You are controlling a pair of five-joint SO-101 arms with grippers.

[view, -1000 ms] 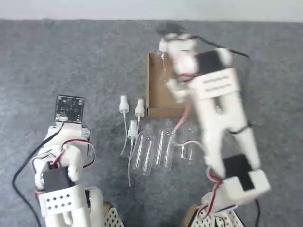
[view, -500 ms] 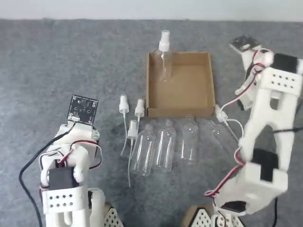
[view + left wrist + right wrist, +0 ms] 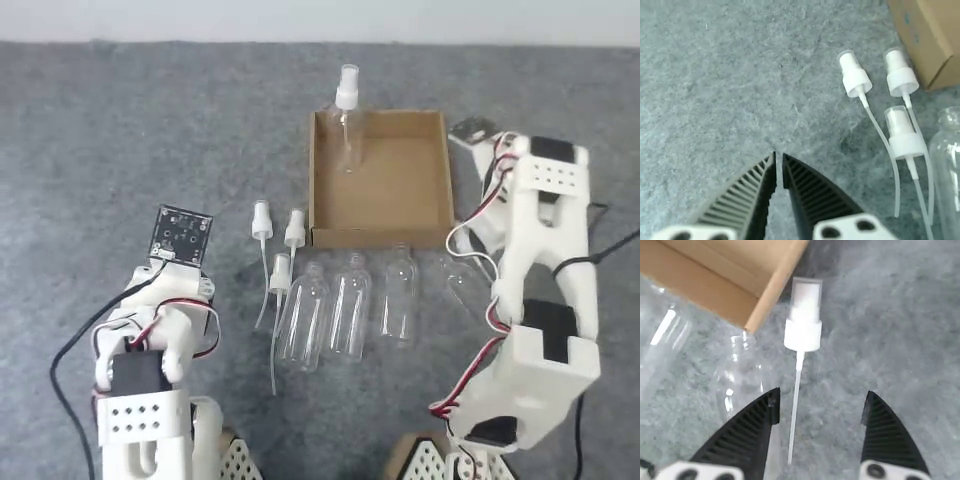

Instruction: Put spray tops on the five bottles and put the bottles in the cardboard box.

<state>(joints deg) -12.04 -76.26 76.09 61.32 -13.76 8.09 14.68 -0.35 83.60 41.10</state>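
My right hand (image 3: 821, 399) hangs open over the spray top (image 3: 803, 327); an off-centre close may pinch its tube or nudge the bottle (image 3: 740, 375). My left hand (image 3: 779, 159) is closed, empty.

Rough, fuzzy grey cloth covers the desk (image 3: 150, 120). The cardboard box (image 3: 380, 237) is matt brown paperboard. The bottles (image 3: 345, 310) are clear, glossy plastic, and the spray tops (image 3: 855, 80) are smooth white plastic.

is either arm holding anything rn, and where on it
Nothing is held. The left tool is shut and empty; the right tool is open above a loose spray top, not gripping it.
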